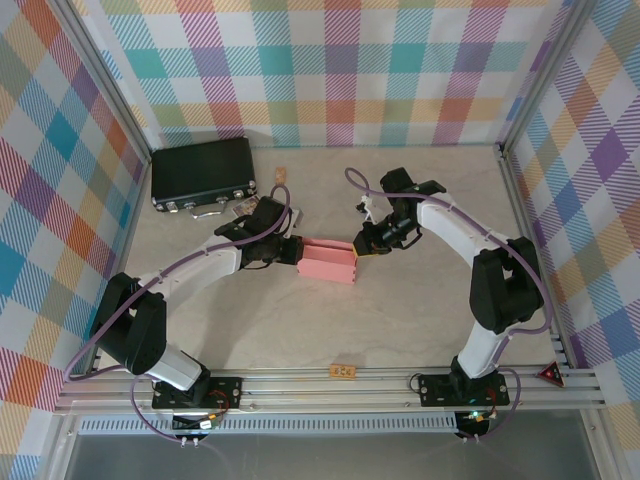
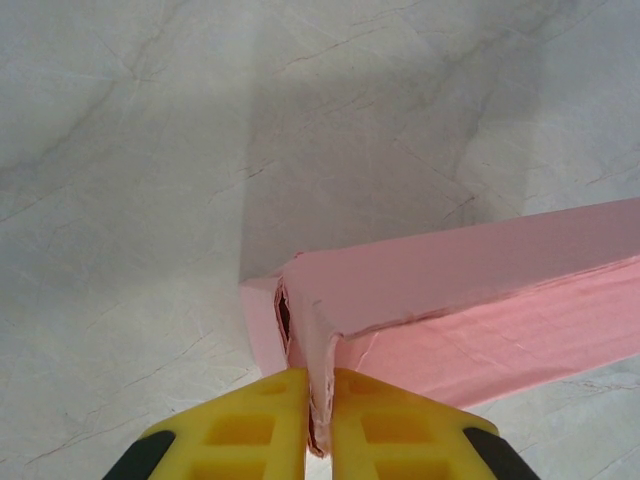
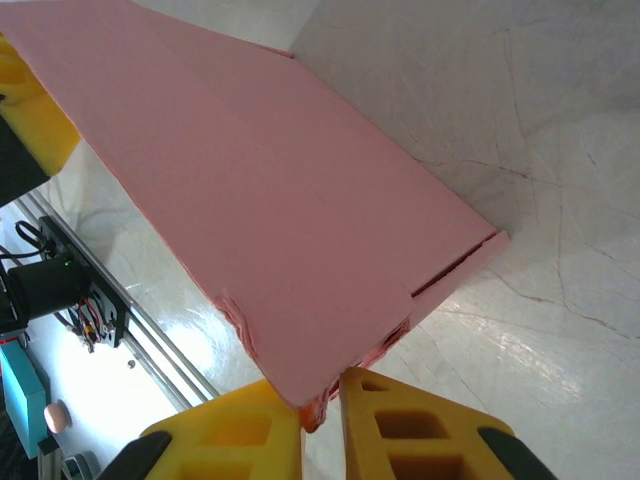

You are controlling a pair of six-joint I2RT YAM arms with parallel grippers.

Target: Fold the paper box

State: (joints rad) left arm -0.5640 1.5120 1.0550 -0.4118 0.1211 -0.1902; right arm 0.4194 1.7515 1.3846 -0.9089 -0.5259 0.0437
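The paper box (image 1: pixel 329 260) is a small salmon-pink card box held between both arms at the table's middle. My left gripper (image 1: pixel 297 251) is shut on the box's left end; in the left wrist view its yellow fingers (image 2: pixel 250 430) pinch a crumpled pink end flap (image 2: pixel 320 380). My right gripper (image 1: pixel 357 247) is shut on the right end; in the right wrist view the box's broad pink face (image 3: pixel 260 210) runs up and left from the pinched corner (image 3: pixel 318 405) between its fingertips (image 3: pixel 400 430). A seam gap shows near that corner.
A black case with metal latches (image 1: pixel 203 173) lies at the back left, with small items (image 1: pixel 281 177) beside it. A small orange tag (image 1: pixel 343 371) sits on the front rail. Plaid walls enclose the marbled table (image 1: pixel 420 310).
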